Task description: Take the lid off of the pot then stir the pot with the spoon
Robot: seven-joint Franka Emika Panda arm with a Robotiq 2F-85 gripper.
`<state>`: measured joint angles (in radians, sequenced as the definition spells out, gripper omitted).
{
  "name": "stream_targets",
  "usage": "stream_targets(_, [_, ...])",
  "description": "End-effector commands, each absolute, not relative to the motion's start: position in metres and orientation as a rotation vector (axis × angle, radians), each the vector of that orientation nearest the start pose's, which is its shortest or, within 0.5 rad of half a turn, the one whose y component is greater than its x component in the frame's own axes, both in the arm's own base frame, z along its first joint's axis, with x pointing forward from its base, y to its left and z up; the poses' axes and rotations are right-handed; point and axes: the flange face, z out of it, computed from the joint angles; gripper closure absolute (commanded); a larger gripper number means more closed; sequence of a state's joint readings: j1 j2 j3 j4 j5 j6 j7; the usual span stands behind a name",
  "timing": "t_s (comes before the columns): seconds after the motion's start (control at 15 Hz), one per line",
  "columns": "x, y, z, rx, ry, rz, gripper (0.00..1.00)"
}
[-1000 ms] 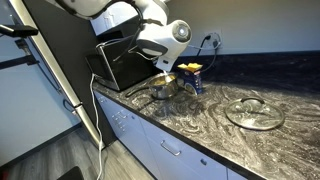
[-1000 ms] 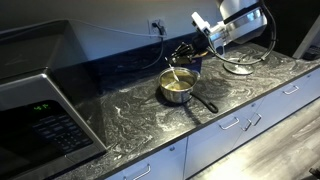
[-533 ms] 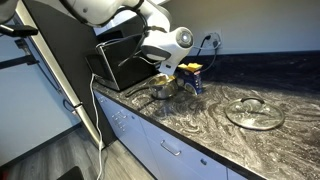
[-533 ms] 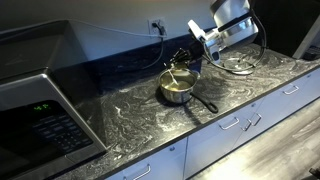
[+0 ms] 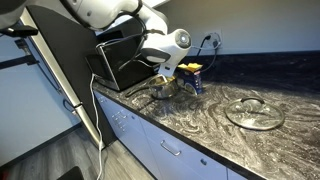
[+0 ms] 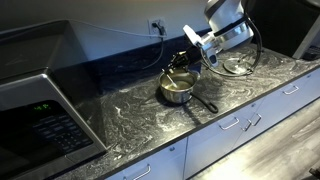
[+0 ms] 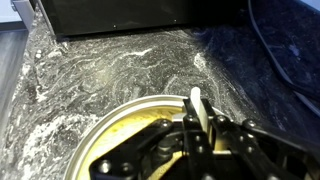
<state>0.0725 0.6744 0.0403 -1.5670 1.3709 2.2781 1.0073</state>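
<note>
Both exterior views show the pot (image 5: 163, 88) uncovered on the table (image 5: 205, 132). In an exterior view, a black appliance (image 5: 115, 62) stands just behind the pot. The tool (image 5: 163, 76) hangs right above the pot. The lid (image 5: 254, 112) lies flat on the table well apart from the pot, on its side away from the appliance.

In an exterior view, the tool (image 6: 186, 64) is above the back rim of the pot (image 6: 177, 91). It is clamped on the spoon (image 6: 174, 77), which slants down into the pot. The lid (image 6: 238, 66) lies beyond the pot, past the arm.

In the wrist view, the tool (image 7: 198, 135) is pinched tight on the white spoon (image 7: 198, 103) over the yellow contents of the pot (image 7: 105, 122). Marbled table (image 7: 110, 60) lies beyond the pot's rim.
</note>
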Motion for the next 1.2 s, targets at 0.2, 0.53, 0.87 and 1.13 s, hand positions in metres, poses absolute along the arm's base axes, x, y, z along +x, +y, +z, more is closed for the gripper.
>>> stream_targets(0.2, [0.709, 0.105, 0.278, -1.240, 1.775, 0.792, 0.97])
stream_targets(0.53, [0.707, 0.095, 0.277, -1.174, 1.866, 0.859, 0.97])
stream_targets(0.87, [0.707, 0.078, 0.278, -1.114, 1.958, 0.860, 0.97])
stream_targets(1.13, [0.710, 0.067, 0.278, -1.104, 1.978, 0.834, 0.97])
